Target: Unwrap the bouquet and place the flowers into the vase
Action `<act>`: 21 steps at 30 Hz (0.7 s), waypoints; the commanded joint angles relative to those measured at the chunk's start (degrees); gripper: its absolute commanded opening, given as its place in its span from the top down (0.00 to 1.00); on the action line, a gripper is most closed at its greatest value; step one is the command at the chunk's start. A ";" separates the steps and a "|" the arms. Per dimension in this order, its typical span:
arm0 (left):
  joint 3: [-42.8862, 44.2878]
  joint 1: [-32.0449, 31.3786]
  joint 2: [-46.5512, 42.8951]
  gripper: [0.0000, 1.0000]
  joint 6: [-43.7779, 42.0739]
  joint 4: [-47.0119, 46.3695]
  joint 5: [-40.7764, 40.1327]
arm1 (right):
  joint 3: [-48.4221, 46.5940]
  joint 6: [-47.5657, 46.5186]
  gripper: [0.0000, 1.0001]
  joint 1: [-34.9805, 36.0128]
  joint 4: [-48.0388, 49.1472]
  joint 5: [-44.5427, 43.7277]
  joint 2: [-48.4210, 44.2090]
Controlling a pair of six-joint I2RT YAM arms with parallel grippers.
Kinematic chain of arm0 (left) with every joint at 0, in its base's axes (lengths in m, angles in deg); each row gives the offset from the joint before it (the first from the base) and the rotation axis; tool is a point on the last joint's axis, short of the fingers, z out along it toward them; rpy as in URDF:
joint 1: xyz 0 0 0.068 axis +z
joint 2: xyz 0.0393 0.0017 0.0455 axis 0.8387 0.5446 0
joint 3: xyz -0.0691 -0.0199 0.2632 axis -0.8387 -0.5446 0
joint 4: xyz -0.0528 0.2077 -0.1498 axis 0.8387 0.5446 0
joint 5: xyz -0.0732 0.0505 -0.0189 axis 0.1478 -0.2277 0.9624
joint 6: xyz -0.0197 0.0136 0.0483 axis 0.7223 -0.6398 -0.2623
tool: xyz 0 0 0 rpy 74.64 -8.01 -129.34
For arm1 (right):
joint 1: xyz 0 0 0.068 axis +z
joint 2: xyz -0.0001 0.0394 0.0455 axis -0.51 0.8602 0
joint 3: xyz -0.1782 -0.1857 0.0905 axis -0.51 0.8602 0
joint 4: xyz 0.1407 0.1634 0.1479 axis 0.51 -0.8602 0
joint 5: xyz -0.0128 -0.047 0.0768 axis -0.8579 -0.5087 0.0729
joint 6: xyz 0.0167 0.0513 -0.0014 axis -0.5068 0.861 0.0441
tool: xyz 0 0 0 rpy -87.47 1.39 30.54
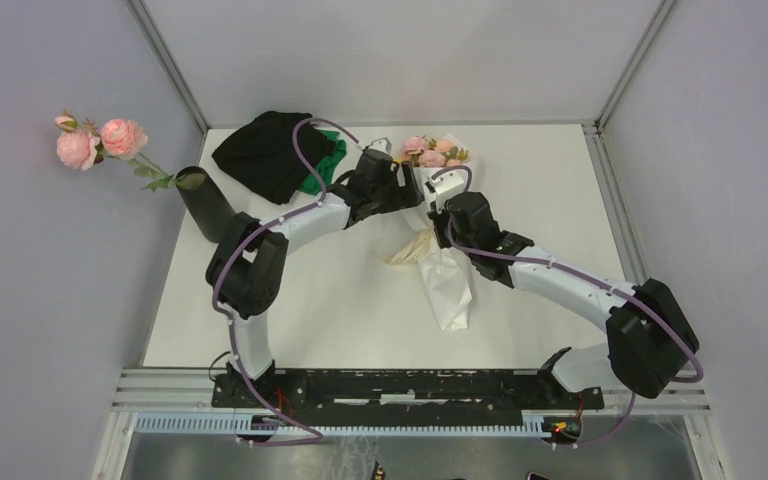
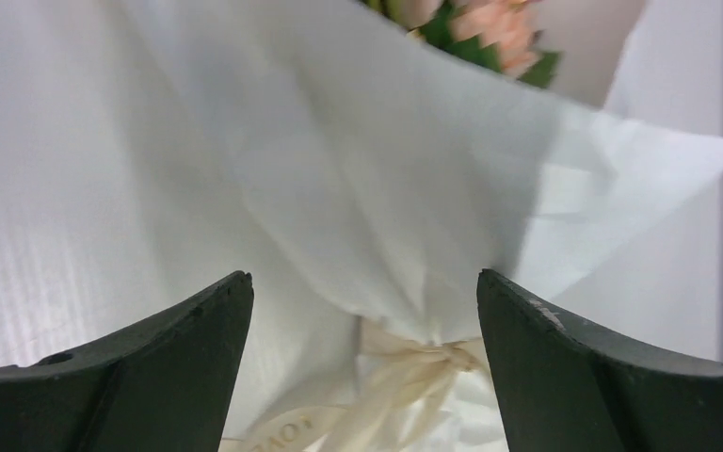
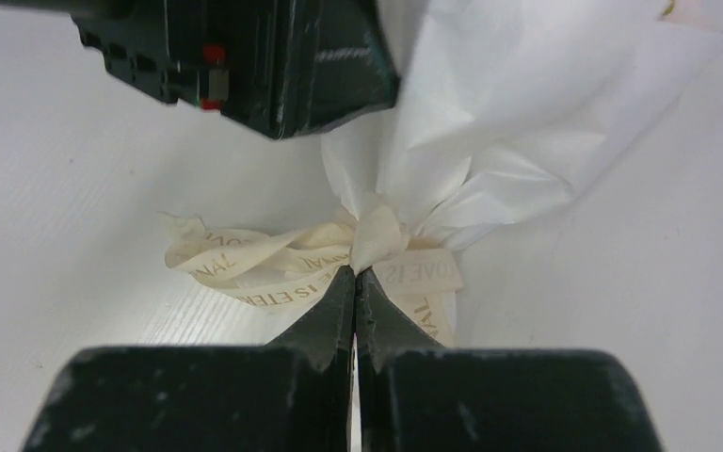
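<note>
Your top external camera is mounted above and behind the two arm bases (image 1: 390, 385) and looks down and forward over the whole flat white table (image 1: 310, 300) from long range. The left wrist camera looks out between the wide-set dark fingers (image 2: 151, 377) of the left gripper (image 2: 363, 274), very close to the large white paper sheet (image 2: 339, 169) and the cream lace ribbon knot (image 2: 433, 358). The right wrist camera looks along the touching dark fingers (image 3: 245, 395) of the right gripper (image 3: 354, 275), low over the table and equally close; all three views share that paper and ribbon.
</note>
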 commanded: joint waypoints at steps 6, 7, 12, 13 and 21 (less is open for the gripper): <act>12.93 -1.00 5.17 0.06 5.35 -3.42 10.85 | 1.88 0.71 1.00 0.16 2.47 0.48 0.95; 13.13 -1.13 5.98 0.07 5.63 -3.58 11.23 | 1.97 0.66 1.00 0.15 2.48 0.48 0.91; 11.60 -1.29 9.55 0.07 5.54 -3.77 10.89 | 2.14 0.47 1.00 0.13 2.48 0.15 0.77; 10.96 -1.30 10.15 0.07 5.47 -3.83 10.56 | 2.06 0.49 1.00 0.11 2.39 0.10 0.74; 7.60 -1.20 16.33 0.08 6.29 -5.21 9.44 | 1.37 -0.16 1.00 0.10 0.77 -1.19 -2.05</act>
